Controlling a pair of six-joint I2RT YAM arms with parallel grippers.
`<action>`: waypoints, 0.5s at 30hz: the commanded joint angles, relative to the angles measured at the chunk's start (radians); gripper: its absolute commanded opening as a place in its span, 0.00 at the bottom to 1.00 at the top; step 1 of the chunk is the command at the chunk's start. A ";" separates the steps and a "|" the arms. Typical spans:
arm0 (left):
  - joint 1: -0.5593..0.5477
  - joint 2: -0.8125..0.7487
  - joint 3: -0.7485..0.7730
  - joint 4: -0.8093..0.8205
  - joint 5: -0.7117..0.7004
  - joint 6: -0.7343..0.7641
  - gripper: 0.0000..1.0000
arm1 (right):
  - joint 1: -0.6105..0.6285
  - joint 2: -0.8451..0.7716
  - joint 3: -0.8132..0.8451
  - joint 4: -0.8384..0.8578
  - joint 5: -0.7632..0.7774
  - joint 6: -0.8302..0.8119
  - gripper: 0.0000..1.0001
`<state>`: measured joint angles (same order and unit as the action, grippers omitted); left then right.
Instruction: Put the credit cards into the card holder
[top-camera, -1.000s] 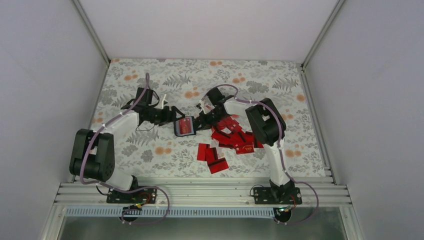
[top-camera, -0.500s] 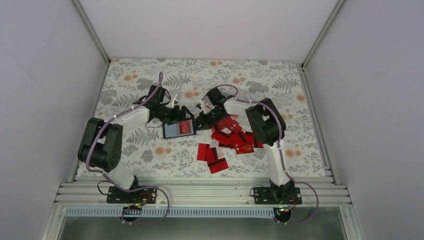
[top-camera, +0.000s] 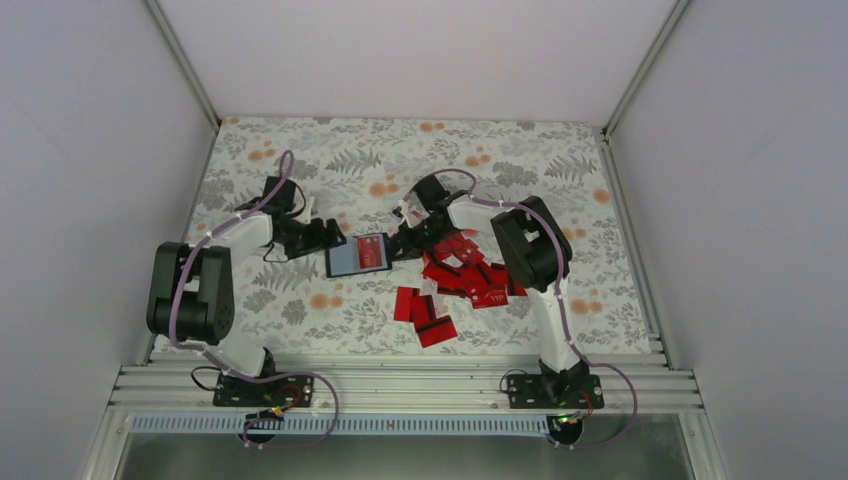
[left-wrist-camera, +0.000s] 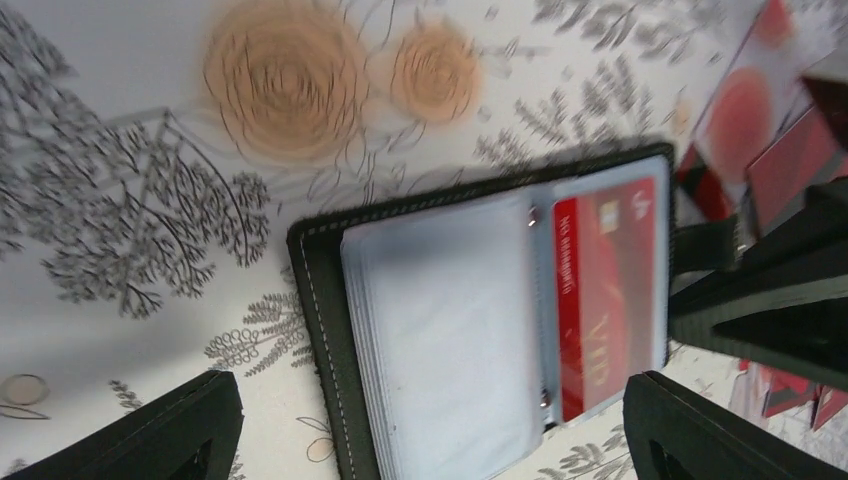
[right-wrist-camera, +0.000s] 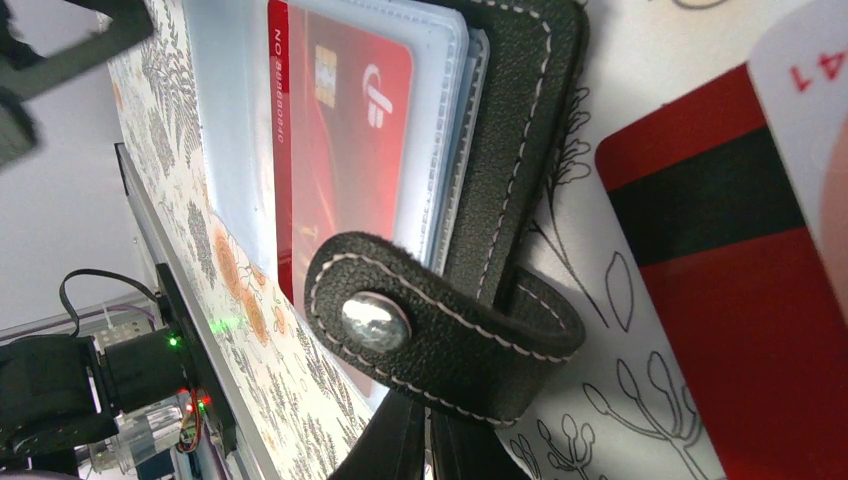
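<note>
Card holder (top-camera: 357, 256) lying open and flat on floral tablecloth (top-camera: 300, 160), mid-table, betw. the two grippers. Black cover down, clear grey-blue pockets up. One red VIP card (left-wrist-camera: 605, 290) seated in pocket on the half nearer R arm, gold lettering showing.

L gripper (top-camera: 335, 240) just beside holder's L edge, jaws spread wide, gripping nothing. In L wrist view both fingers low in frame, holder ahead and apart from them.

R gripper (top-camera: 398, 245) at holder's R edge, jaws pressed together, pinching lower edge of snap tab (right-wrist-camera: 440, 320). Tab curled up off cloth, metal stud facing wrist cam.

Loose credit cards (top-camera: 465, 275) heaped just R of holder, overlapping, partly under R arm. A few more cards (top-camera: 425, 318) nearer arm bases, apart from heap. One striped card (right-wrist-camera: 740, 260) flat on cloth close beside tab, black stripe up. Corner of white card (right-wrist-camera: 810, 70) w/ red numerals overlapping it.
</note>
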<state>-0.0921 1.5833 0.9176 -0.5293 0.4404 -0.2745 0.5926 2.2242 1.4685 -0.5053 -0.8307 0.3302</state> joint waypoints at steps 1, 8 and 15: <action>0.020 0.048 -0.028 0.050 0.076 0.044 0.95 | 0.010 0.041 -0.008 -0.001 0.096 -0.018 0.04; 0.029 0.115 -0.046 0.126 0.210 0.041 0.94 | 0.009 0.044 -0.020 -0.007 0.099 -0.036 0.04; 0.029 0.129 -0.033 0.138 0.330 0.044 0.93 | 0.009 0.057 0.007 -0.025 0.100 -0.051 0.04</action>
<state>-0.0555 1.6917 0.8833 -0.4057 0.6521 -0.2493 0.5926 2.2242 1.4693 -0.5091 -0.8307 0.3069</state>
